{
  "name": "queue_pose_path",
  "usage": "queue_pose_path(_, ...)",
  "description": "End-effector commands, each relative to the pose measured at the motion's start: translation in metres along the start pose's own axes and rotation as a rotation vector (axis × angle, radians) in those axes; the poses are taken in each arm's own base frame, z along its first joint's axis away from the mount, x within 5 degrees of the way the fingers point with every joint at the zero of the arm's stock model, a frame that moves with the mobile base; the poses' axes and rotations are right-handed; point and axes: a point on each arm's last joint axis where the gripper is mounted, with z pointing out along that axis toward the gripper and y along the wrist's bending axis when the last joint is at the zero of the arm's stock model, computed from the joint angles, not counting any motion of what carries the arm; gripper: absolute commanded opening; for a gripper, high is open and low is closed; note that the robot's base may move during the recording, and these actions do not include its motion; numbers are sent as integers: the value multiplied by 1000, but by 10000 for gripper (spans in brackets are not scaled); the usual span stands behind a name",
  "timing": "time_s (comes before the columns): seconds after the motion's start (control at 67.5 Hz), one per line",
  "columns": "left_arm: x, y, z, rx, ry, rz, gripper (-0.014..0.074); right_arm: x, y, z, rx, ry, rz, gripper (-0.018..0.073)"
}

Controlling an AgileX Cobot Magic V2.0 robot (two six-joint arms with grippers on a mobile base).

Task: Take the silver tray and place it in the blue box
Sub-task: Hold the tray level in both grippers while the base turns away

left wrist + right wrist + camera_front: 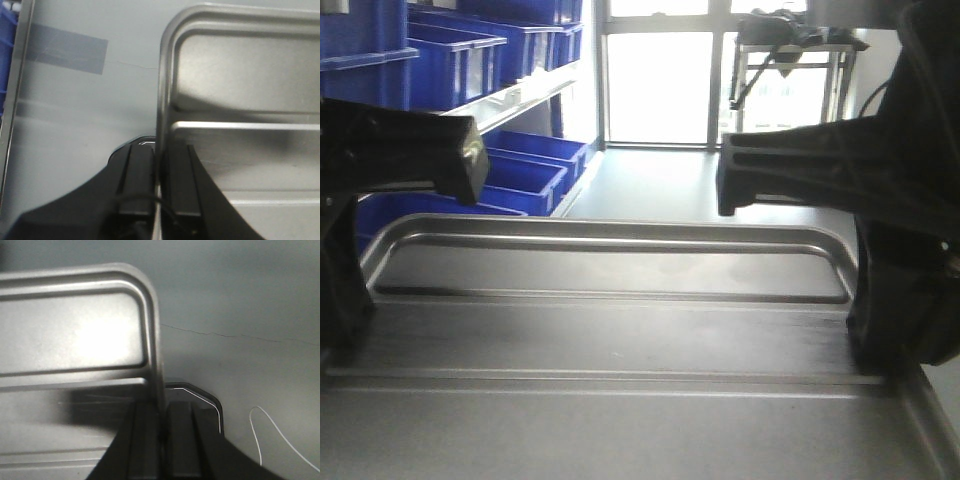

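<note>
Silver tray point(620, 270) is gripped by left end effector point(159, 185) and right end effector point(162, 440).

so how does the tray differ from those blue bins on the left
The tray is shiny silver metal; the blue bins are plastic. The tray is shallow; the bins are deep. The tray is clamped at both ends by the left gripper and right gripper; the bins sit untouched on shelves. Both are rectangular and open-topped.

Our left gripper point(159, 152) closes its two fingers point(136, 180) tight on the rim of the silver tray point(240, 85). Our right gripper point(163, 410) pinches the opposite rim the same way, at roughly the same height.
</note>
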Motion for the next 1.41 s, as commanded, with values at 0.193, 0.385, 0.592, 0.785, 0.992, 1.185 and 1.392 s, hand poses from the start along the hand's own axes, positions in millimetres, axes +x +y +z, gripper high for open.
queue_pose_path(0.193, -5, -3, -13, 54, -46, -1, -7, -8, 3, -12, -59, -59, -7, 71)
queue_pose_path(0.385, -5, -3, -13, 54, -46, -1, -7, -8, 3, -12, -59, -59, -7, 71)
queue_pose_path(0.592, -5, -3, -13, 54, -46, -1, -7, -8, 3, -12, -59, -59, -7, 71)
queue_pose_path(0.785, -5, -3, -13, 54, -46, -1, -7, -8, 3, -12, -59, -59, -7, 71)
queue_pose_path(0.992, -5, -3, -13, 54, -46, -1, -7, -8, 3, -12, -59, -59, -7, 71)
queue_pose_path(1.185, -5, -3, -13, 54, -46, -1, -7, -8, 3, -12, -59, -59, -7, 71)
queue_pose_path(1.392, -5, -2, -13, 52, -45, -1, -7, -8, 3, -12, -59, -59, -7, 71)
